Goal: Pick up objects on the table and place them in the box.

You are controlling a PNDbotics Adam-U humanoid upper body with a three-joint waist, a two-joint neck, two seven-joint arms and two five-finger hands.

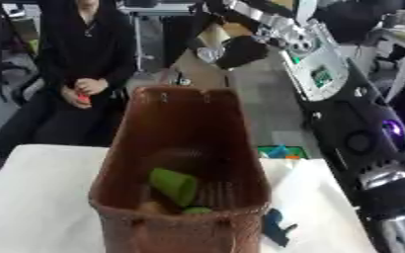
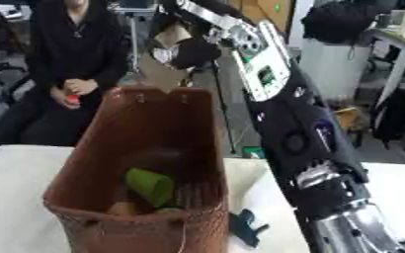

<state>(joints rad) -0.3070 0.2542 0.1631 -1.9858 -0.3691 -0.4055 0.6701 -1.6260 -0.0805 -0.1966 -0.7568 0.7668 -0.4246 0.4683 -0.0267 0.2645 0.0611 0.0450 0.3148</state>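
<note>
A tall brown box with perforated, woven-looking plastic walls stands on the white table; inside at the bottom lie a green cup-shaped thing, a smaller green piece and something tan, too blurred to make out. Just beside the box's right wall a small dark blue thing lies on the table; no writing can be read anywhere. The right arm, black with silver joints, rises past the box toward the top; its hand is high above the box, well apart from the objects below, and I cannot tell how its fingers stand.
</note>
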